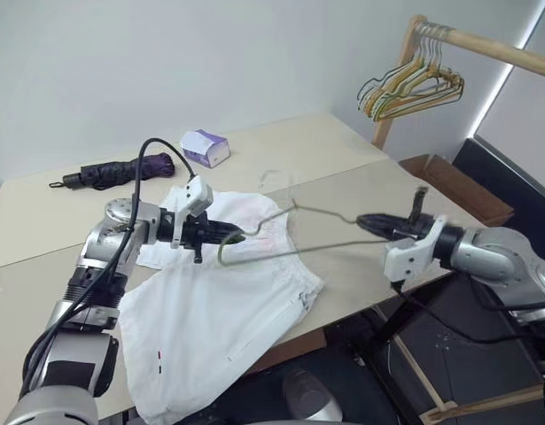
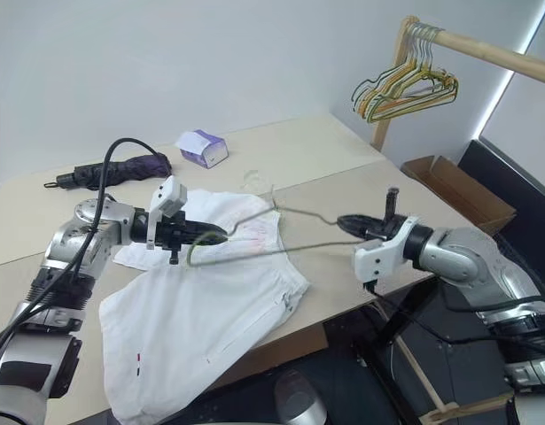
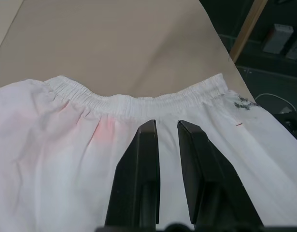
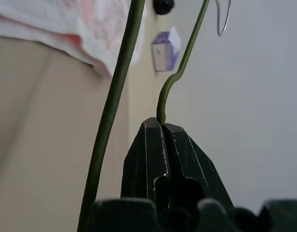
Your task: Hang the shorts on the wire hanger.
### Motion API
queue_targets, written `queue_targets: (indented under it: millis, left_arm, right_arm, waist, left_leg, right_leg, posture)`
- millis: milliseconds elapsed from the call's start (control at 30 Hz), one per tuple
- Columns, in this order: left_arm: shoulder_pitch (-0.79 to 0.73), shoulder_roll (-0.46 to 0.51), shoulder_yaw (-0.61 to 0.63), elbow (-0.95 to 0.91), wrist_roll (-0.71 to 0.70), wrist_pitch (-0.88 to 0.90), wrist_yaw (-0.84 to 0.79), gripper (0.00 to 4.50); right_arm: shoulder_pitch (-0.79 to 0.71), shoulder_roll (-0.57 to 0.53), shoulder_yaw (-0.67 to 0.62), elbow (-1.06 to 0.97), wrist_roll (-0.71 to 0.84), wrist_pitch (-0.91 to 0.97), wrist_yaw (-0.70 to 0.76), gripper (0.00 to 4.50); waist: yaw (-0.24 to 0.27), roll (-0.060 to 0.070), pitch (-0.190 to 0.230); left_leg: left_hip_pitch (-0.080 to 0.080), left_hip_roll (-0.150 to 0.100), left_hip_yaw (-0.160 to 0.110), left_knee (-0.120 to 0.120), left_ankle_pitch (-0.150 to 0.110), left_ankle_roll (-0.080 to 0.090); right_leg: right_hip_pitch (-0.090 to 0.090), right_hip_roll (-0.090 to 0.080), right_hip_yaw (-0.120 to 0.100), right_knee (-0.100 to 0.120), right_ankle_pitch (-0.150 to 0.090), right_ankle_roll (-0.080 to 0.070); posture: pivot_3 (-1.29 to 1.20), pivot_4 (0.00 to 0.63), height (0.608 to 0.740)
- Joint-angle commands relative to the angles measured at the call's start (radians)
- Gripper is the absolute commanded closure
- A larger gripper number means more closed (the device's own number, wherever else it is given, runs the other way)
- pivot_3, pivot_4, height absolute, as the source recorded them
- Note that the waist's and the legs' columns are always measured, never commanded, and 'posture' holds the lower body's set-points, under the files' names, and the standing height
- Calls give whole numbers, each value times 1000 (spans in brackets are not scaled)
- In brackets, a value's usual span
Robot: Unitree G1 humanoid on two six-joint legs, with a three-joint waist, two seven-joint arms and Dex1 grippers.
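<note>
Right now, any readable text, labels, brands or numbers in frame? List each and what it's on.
None readable.
Small purple-and-white box on the beige table: print too small to read.
White cloth shorts: tiny red and dark marks near the hem, no legible letters.
Thin grey-green wire hanger: no marking.

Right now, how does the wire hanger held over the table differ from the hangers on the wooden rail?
The wire hanger is single, dull grey-green, lying nearly flat above the shorts, one end clamped in the right gripper. The hangers on the rail are bunched, yellow and green, hanging upright by their hooks, untouched. Both kinds are thin wire.
</note>
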Motion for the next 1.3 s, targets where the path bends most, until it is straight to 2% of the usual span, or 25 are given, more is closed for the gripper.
queue_targets:
  millis: [33,100,233,333,433,533,700,867,1033,1133,1300]
  left_arm:
    - [-77,29,76,-22,-75,108,1,3751]
    - [-117,38,96,11,-94,156,10,3751]
    - [-225,52,139,156,-122,256,23,2863]
    - [-299,58,159,230,-159,366,1,1881]
    - [-294,69,124,187,-189,431,-61,936]
    - [-259,56,91,126,-182,440,-49,27]
    - [-253,44,20,119,-160,510,-22,27]
    - [-187,67,-35,-18,-223,619,-63,27]
    - [-148,82,-50,-76,-245,634,-70,27]
    - [-150,83,-49,-78,-246,628,-54,673]
    - [-159,82,-46,-67,-251,624,-45,2246]
  right_arm:
    - [-66,14,-51,6,-168,6,-192,4476]
    - [-86,23,-47,15,-248,8,-282,4476]
    - [-106,25,-25,35,-390,3,-449,4500]
    - [-113,25,-5,57,-462,9,-542,4500]
    - [-132,27,18,79,-528,19,-624,4500]
    - [-156,27,38,95,-549,15,-667,4500]
    - [-177,23,49,102,-557,19,-690,4500]
    - [-193,21,60,109,-560,23,-699,4500]
    - [-204,22,68,112,-559,22,-701,4500]
    - [-208,22,72,112,-556,18,-699,4500]
    - [-212,22,77,112,-552,11,-698,4500]
  waist:
    - [2,0,0]
    - [5,0,0]
    - [8,0,0]
    - [8,0,0]
    - [5,0,0]
    - [2,0,0]
    - [0,0,0]
    - [-6,0,0]
    - [-3,0,0]
    - [-3,0,0]
    - [-2,0,0]
  left_leg:
    - [0,0,-1,0,0,0]
    - [0,-1,-1,0,0,0]
    - [0,-1,-1,0,0,0]
    - [1,-2,-1,-1,0,0]
    - [1,-2,-1,-1,0,0]
    - [1,-2,-1,-1,0,0]
    - [1,-1,-1,-1,0,0]
    - [2,-1,0,-2,0,0]
    - [2,-1,0,-1,0,0]
    - [2,-1,0,-1,0,0]
    - [2,-1,0,-1,0,0]
  right_leg:
    - [0,0,0,0,0,0]
    - [-1,0,0,0,0,0]
    - [0,0,0,0,0,0]
    - [0,0,0,0,0,0]
    - [0,0,0,0,0,0]
    - [0,0,0,0,0,0]
    - [1,0,1,0,0,0]
    - [1,0,1,0,0,0]
    - [1,0,1,0,0,0]
    - [1,0,1,0,0,0]
    - [1,0,1,0,0,0]
  posture:
    - [-482,0,740]
    - [-480,0,740]
    - [-475,0,740]
    - [-475,0,740]
    - [-478,0,740]
    - [-482,0,740]
    - [-485,0,740]
    - [-484,0,740]
    - [-480,0,740]
    - [-478,0,740]
    - [-477,0,740]
